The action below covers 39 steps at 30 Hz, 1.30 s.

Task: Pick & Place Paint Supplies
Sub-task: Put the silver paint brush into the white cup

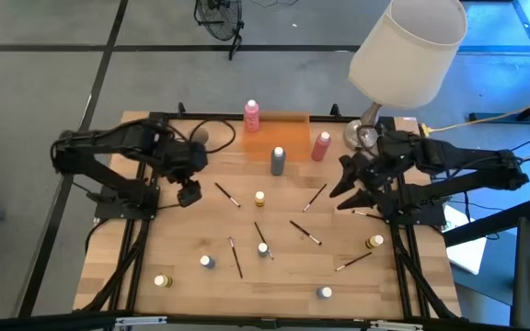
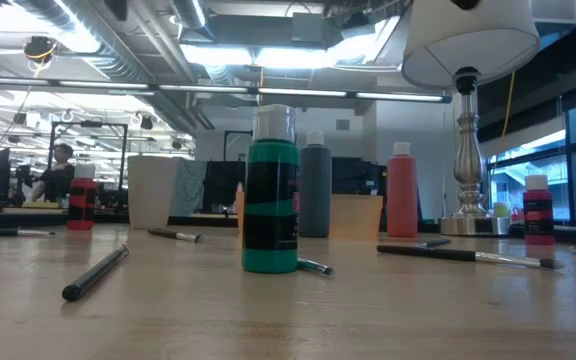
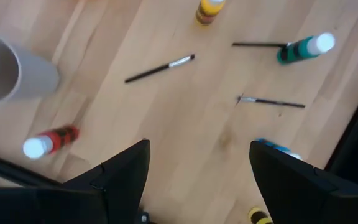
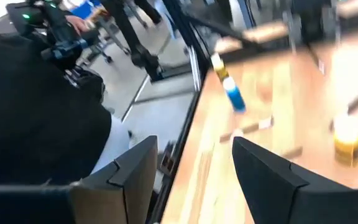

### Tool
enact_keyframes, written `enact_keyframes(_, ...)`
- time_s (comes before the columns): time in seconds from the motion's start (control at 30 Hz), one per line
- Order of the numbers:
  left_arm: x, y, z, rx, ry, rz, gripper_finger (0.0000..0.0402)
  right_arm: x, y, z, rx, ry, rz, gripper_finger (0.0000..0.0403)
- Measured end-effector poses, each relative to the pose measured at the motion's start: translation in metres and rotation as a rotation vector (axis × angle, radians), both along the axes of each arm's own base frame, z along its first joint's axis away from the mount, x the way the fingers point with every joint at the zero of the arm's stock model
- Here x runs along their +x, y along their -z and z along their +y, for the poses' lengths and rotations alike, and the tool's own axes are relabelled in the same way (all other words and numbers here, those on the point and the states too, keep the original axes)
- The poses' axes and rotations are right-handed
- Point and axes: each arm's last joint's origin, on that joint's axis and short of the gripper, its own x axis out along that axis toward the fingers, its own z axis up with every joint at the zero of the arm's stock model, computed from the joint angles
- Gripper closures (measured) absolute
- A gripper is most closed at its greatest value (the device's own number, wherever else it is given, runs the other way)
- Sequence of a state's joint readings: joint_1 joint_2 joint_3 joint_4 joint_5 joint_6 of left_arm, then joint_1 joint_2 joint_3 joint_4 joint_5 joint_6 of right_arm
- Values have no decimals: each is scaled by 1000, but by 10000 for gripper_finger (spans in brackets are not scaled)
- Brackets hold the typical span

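- Nearest the low camera we found a dark brush [image 2: 95,273] lying flat on the table [image 2: 288,320], and just beyond it a green white-capped bottle [image 2: 270,190] standing upright.
- Behind that bottle stood a grey bottle [image 2: 315,190] and a pink bottle [image 2: 401,192]. From above, a second pink bottle [image 1: 251,115] stood at the far edge of the orange tray [image 1: 283,127].
- The small pots, among them one with a yellow body [image 1: 162,280] and a white lid [image 1: 207,262], and the thin brushes lay scattered across the table.
- We judged the task to be at its opening step: nothing was held, and no supply appeared gathered (the lone pink bottle excepted).
- The left gripper [image 3: 199,171] hung above the table on its own side, jaws wide and empty. A red pot [image 3: 50,140] lay near it.
- The right gripper [image 4: 194,163] was raised over its side of the table, angled toward the table edge, jaws apart and empty.
- The next move, in our judgement, called for one arm to descend over a single item and centre its fingers on it. The flat brushes would need a low, square approach.
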<state>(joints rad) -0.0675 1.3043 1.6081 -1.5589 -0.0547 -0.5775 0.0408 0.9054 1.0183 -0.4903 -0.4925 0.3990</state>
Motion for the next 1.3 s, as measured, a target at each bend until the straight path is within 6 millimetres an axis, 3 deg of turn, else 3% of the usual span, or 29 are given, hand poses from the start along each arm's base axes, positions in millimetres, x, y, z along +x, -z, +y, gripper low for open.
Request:
enact_keyframes(0.3, -16, 19, -14, -9, 46, -129, 128, -9, 21, 8, 98, 73, 332, 190)
enact_keyframes(0.53, -13, 39, -25, 9, 116, -218, 128, -21, 38, 15, 80, 117, 588, 190)
enact_keyframes(0.87, -6, 75, -39, -33, 156, -200, 128, -15, 60, 24, -69, 291, 796, 190)
enact_keyframes(1.07, -8, 77, -49, -73, 184, -194, 128, -14, 82, 25, -176, 326, 1079, 190)
enact_keyframes(1.3, -10, 77, -55, -82, 203, -192, 128, 5, 104, 25, -216, 347, 1249, 190)
